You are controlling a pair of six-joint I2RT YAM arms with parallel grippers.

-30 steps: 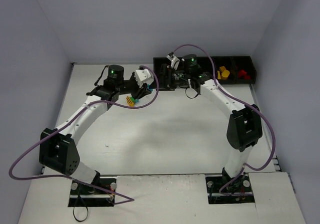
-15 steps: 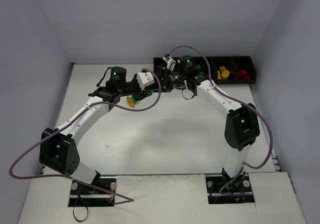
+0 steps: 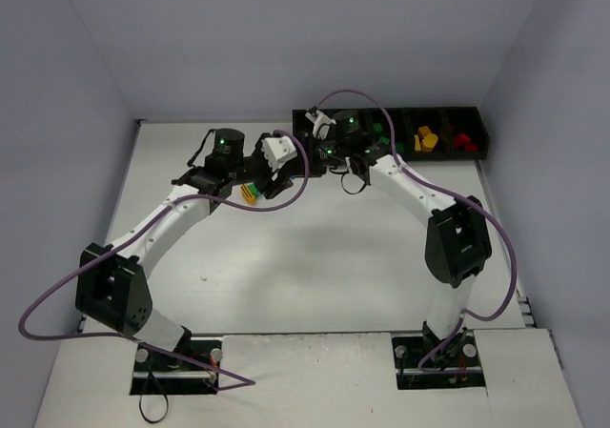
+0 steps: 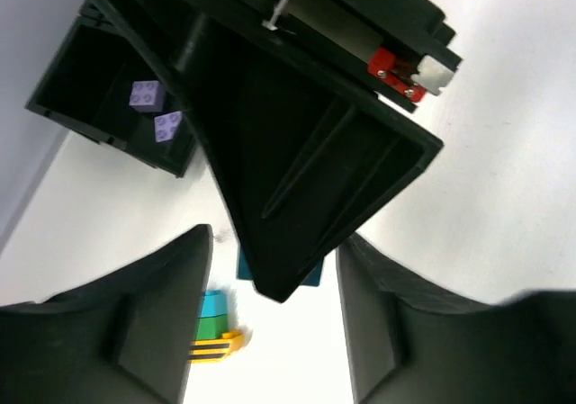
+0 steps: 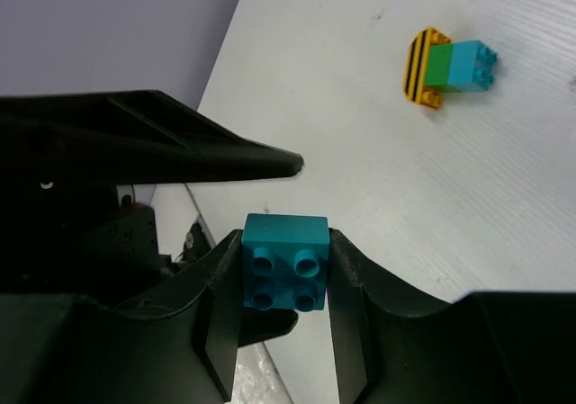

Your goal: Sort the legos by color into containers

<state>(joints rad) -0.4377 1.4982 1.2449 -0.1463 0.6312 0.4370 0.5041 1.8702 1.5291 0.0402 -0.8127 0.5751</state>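
Teal brick (image 5: 284,264) pinched between narrow-set fingers of the right gripper (image 5: 285,242), held off the left end of the black tray (image 3: 444,132) by the far edge of the table (image 3: 286,285), left gripper (image 4: 274,242) parted and crowded close, brick stack (image 5: 447,67) lain nearby.

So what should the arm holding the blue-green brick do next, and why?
Probably the right gripper should pull the teal brick away toward the black tray. Its fingers pinch the brick on both sides, and the left gripper stands open, so nothing else seems to hold it.
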